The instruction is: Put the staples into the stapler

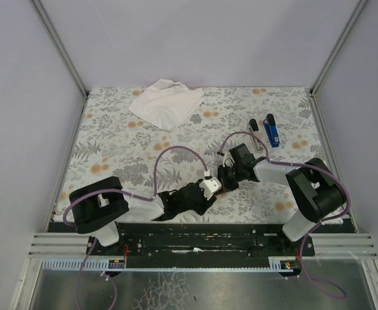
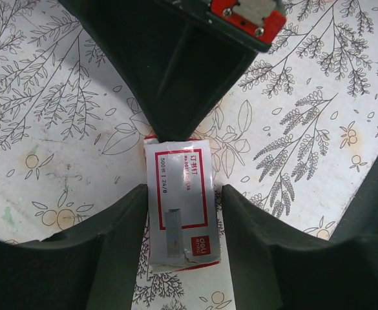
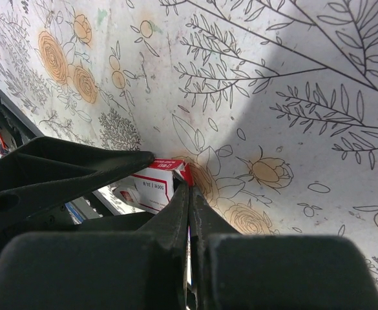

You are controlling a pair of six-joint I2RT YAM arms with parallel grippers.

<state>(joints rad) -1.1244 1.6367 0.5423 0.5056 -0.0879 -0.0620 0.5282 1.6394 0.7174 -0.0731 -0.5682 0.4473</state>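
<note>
The staples box (image 2: 179,203), a small flat white box with a red border, lies on the flowered table. My left gripper (image 2: 183,190) is open and straddles it closely; one finger touches a long side and a thin gap shows at the other. My right gripper (image 3: 190,184) is shut, its tips pinched at the red end flap (image 3: 179,166) of the box. The same gripper (image 2: 176,129) shows in the left wrist view at the box's far end. Both grippers (image 1: 216,182) meet near the table's front middle. A black stapler (image 1: 254,125) and a blue stapler (image 1: 272,131) lie at the back right.
A crumpled white cloth (image 1: 166,103) lies at the back of the table. Grey walls enclose the table on three sides. Purple cables (image 1: 176,152) loop over both arms. The arms' base rail (image 1: 195,236) runs along the near edge.
</note>
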